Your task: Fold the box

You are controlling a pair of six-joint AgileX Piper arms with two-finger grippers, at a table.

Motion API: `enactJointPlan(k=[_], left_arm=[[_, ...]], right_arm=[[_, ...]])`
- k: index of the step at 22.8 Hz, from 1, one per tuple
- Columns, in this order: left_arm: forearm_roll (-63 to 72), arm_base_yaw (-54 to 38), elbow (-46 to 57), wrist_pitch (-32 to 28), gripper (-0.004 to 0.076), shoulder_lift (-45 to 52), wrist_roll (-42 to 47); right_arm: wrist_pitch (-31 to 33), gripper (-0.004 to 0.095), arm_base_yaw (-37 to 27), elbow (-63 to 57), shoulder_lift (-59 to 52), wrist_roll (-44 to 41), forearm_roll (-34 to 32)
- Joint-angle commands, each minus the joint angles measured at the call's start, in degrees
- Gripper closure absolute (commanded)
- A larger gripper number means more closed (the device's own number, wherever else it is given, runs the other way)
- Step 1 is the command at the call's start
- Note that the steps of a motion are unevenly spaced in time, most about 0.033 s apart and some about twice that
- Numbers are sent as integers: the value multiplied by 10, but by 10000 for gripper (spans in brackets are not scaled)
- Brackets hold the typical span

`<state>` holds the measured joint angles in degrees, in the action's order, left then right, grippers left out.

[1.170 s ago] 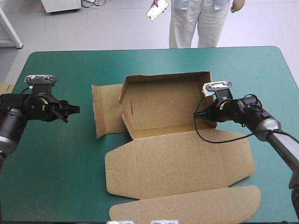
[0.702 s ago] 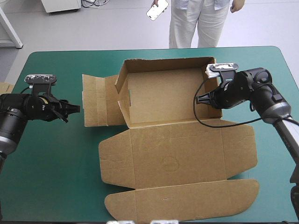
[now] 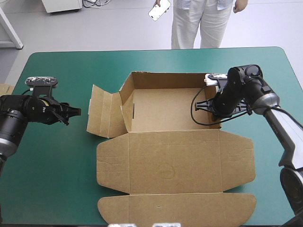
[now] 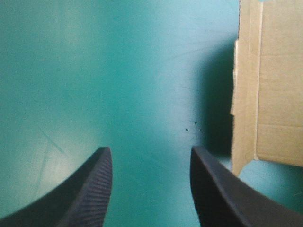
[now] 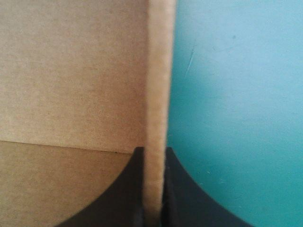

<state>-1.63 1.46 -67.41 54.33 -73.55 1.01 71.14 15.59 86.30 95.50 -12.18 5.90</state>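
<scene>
The box (image 3: 161,106) sits mid-worktop (image 3: 57,179), its tray running left to right and its lid (image 3: 175,161) flat toward the near edge. The right claw (image 5: 154,156) pinches the top edge of the upright right wall (image 5: 158,85). The loose left flap (image 3: 102,116) lies straight ahead of the spread left claw (image 4: 150,153), apart from it. Since earlier, the right wall has risen and the box has squared up; the left arm has not moved.

No words, numbers or labels can be read anywhere. The box (image 3: 189,156) has only a faint round mark (image 3: 165,170) on its flat near part, with no letters.
</scene>
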Motion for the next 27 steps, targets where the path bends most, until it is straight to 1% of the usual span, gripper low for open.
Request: enactJointPlan(k=[1, 3, 4, 8, 9, 10, 11, 16, 19, 23, 27], left_arm=[[0, -1, -14, -14, 357, 17, -3], [2, -1, -14, -13, 357, 17, -3], [5, -1, -14, -13, 357, 17, -3], [23, -1, -14, -13, 357, 17, -18], [29, -1, -14, -13, 357, 17, -23], [33, -1, -14, -13, 357, 17, -26], [33, -1, -14, -14, 357, 17, -26], [33, -1, -14, -15, 357, 17, -26], [33, -1, -14, -15, 357, 17, -26], [33, -1, -14, -12, 357, 17, -26], [33, -1, -14, -13, 357, 17, -26]], right_arm=[[5, 919, 1, 19, -14, 23, 17], [5, 872, 0, 19, -12, 38, 10], [5, 815, 0, 19, -10, 41, 1], [5, 483, 0, 19, -14, 35, -48], [5, 418, 0, 21, -17, 31, -59], [5, 383, 0, 23, -20, 31, -59], [5, 363, 0, 34, -25, 31, -73], [5, 370, 0, 72, -33, 14, -79], [4, 370, 0, 75, -19, 19, -89], [-42, 370, 0, 76, 30, 36, -98], [-75, 370, 0, 76, 70, 45, -83]])
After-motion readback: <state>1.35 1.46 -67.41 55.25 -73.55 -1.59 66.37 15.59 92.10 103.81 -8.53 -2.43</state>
